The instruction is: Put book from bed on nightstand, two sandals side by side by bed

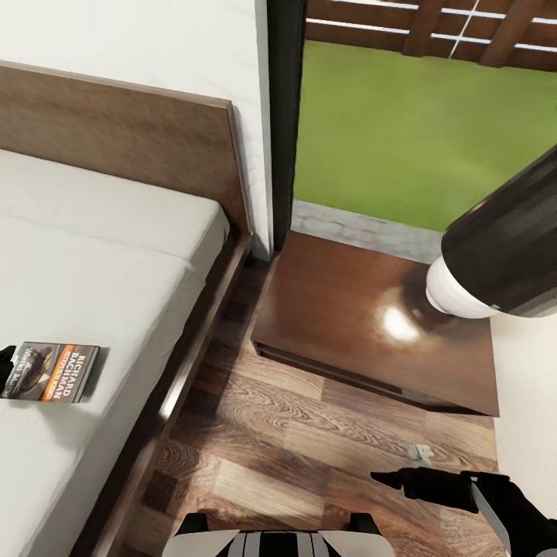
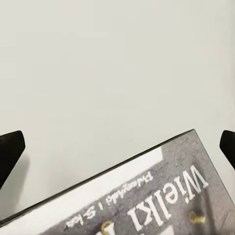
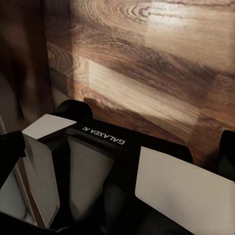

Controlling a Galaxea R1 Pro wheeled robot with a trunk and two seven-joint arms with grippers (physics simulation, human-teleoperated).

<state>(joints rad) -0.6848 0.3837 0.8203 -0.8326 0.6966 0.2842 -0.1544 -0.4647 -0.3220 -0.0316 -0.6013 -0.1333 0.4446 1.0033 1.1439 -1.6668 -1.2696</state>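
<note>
On the bed (image 1: 93, 255), grey orange-banded book (image 1: 50, 372) flat between spread left gripper (image 2: 117, 147) jaws; right gripper (image 1: 410, 481) unclear

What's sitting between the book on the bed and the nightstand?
In the head view, between the book and the nightstand lie bare mattress, the bed frame's dark edge, then a strip of bare wood floor.

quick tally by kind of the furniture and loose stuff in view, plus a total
bed: 1
nightstand: 1
book: 1
lamp: 1
sandals: 0
total: 4
</note>
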